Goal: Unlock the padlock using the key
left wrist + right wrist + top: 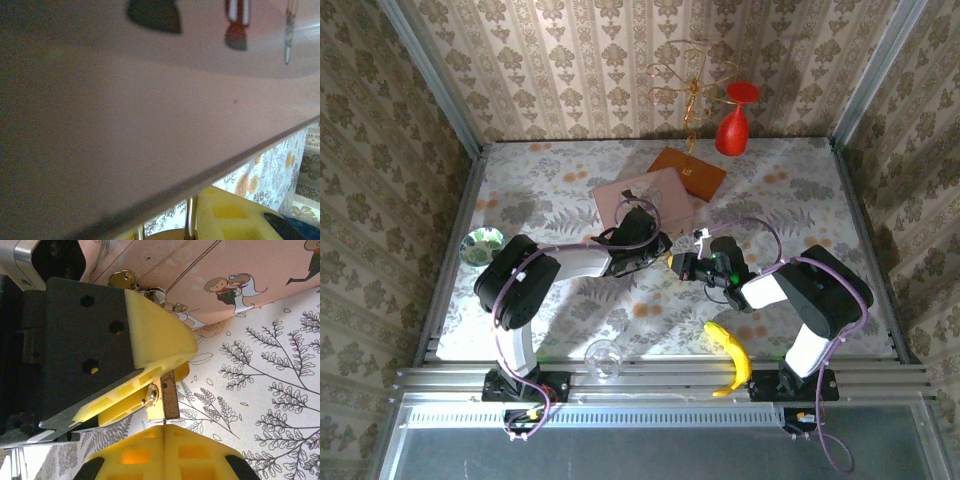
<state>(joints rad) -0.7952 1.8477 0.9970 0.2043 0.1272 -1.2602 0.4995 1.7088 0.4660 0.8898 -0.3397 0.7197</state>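
We saw the left pincer (666, 259) clenched on the padlock (167, 397) beside the pink box (260, 270), over the counter (280, 405). Its long axis aimed at the right pincer (164, 432), which was closed, apparently on the key (164, 424).

Bright light whitens the table (790, 190) at its near edge, while the pink box (150, 125) in the left wrist view is blurred, darkening leftward.

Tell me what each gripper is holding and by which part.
The left gripper clamps the padlock by its brass body. The right gripper is shut on a thin sliver reaching the padlock, probably the key; its held part is hidden.
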